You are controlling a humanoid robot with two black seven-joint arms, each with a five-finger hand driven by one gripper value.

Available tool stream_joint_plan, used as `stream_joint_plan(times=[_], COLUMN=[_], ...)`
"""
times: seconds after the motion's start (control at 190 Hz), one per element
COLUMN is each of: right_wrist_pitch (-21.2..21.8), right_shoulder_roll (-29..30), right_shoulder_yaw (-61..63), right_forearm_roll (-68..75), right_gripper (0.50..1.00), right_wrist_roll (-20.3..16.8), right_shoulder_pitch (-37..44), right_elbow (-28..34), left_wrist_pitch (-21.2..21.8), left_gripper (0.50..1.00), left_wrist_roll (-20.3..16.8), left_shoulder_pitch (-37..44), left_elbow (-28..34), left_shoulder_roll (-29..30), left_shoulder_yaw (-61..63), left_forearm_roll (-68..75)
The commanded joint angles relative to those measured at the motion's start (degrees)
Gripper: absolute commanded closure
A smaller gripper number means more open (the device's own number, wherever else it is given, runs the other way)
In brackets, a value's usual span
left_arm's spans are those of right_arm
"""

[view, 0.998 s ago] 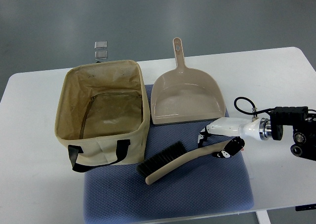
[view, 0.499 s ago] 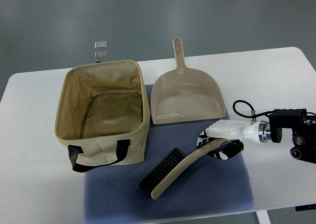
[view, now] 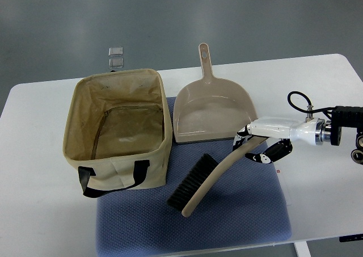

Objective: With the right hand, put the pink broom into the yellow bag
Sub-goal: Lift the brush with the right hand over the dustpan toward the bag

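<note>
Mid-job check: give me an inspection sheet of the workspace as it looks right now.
Surface: white table with a blue mat on its near middle.
Job's things: broom over the mat, handle end in the right hand, bristles toward the bag; bag open, upright, nothing seen inside.
Clutter: dustpan beside the bag, handle pointing away.
Grippers: right hand closed around the broom handle; left hand not in view.
Cables: one black loop at the right wrist, off the table.
Surroundings: grey floor; two small square tiles beyond the table.
</note>
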Motion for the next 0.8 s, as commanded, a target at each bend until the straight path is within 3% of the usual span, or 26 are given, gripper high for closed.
stream_joint_plan(times=[0.0, 0.578, 0.793], right_wrist_pitch=[1.9, 11.1, 14.2], right_shoulder_roll=[-1.2, -12.1, -12.7], right_shoulder_yaw=[2.2, 16.1, 21.5], right_forearm_roll=[1.9, 10.8, 11.2], right_gripper=[1.000, 1.000, 1.000], right_wrist_roll=[0.9, 1.8, 1.5], right_shoulder_pitch=[0.0, 0.0, 0.1], right_elbow=[0.2, -0.5, -3.0], left_wrist_pitch=[0.0, 0.0, 0.0], left_gripper=[0.500, 0.500, 0.500], left_wrist_roll=[0.0, 0.0, 0.0], left_shoulder_pitch=[0.0, 0.0, 0.0], left_elbow=[0.0, 0.0, 0.0], left_shoulder_roll=[0.0, 0.0, 0.0], left_shoulder_yaw=[0.0, 0.0, 0.0], left_forearm_roll=[0.0, 0.0, 0.0])
